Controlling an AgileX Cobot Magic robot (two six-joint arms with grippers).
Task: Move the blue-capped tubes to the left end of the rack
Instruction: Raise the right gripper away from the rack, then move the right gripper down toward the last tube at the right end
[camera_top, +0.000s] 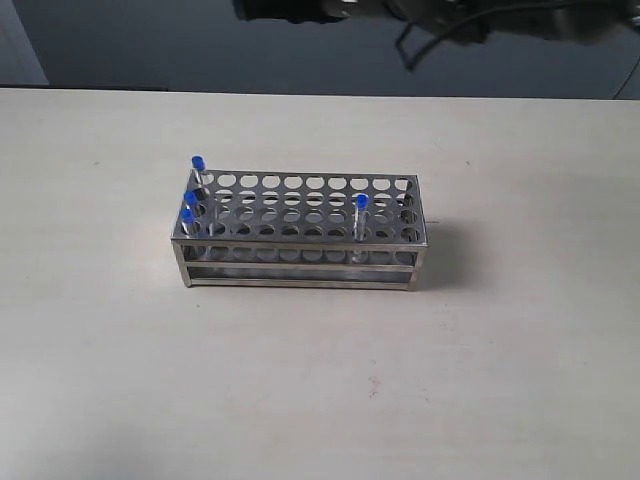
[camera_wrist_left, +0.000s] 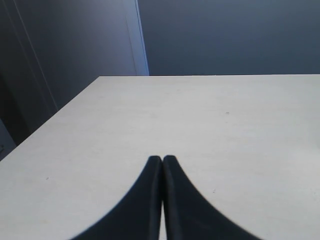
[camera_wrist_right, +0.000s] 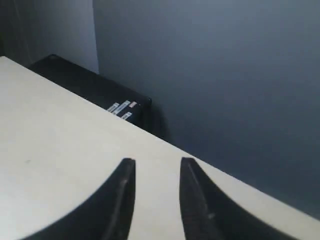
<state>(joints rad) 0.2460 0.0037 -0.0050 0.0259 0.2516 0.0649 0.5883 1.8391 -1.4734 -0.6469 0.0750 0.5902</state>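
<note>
Three blue-capped tubes (camera_top: 190, 199) stand in holes at the left end of the rack (camera_top: 300, 268); the fourth tube (camera_top: 361, 214) stands apart, nearer its right end. My left claw (camera_wrist_left: 162, 160) is clenched, tips together, grasping nothing, over the table (camera_wrist_left: 225, 130). My right claw (camera_wrist_right: 157, 162) is released, fingers parted, empty.

I can read nothing in any of my three views. The only marks I find are a few small stickers (camera_wrist_right: 121, 109), pale, one with a touch of orange, stuck on the dark box (camera_wrist_right: 90, 85) that sits past the tips of the right fingers (camera_wrist_right: 120, 200), just beyond the edge of the bench (camera_wrist_right: 50, 130). Their print is too small and blurred for me to make out.
</note>
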